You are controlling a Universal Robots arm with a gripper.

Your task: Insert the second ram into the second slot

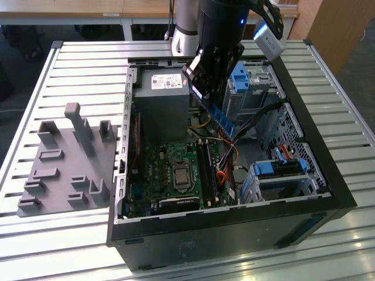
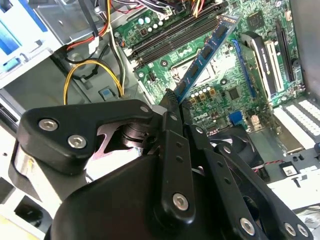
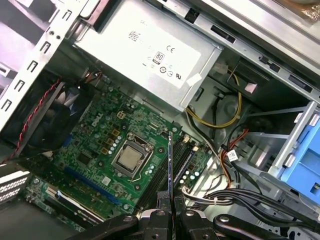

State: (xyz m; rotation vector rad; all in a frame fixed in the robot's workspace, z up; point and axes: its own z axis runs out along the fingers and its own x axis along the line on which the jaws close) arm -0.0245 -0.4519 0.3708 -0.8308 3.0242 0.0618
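My gripper (image 1: 205, 93) is shut on the second ram (image 1: 222, 120), a thin blue circuit-board stick, and holds it by one end in the air above the open computer case (image 1: 328, 181). In the second wrist view the ram (image 2: 205, 55) reaches out from the gripper (image 2: 172, 106) at a slant over the motherboard. The first wrist view shows the stick (image 3: 170, 165) edge-on, rising from the gripper (image 3: 171, 206) over the long dark memory slots (image 3: 184, 159) beside the processor socket (image 3: 131, 159). The slots (image 1: 208, 171) lie well below the stick, which touches none of them.
A grey power supply (image 1: 161, 96) fills the case's far corner. Drive bays with light-blue latches (image 1: 241, 76) stand at the exterior view's right, with cable bundles (image 1: 234, 149) near the slots. A grey fixture plate (image 1: 67, 164) lies outside the case on the slatted table (image 1: 70, 58).
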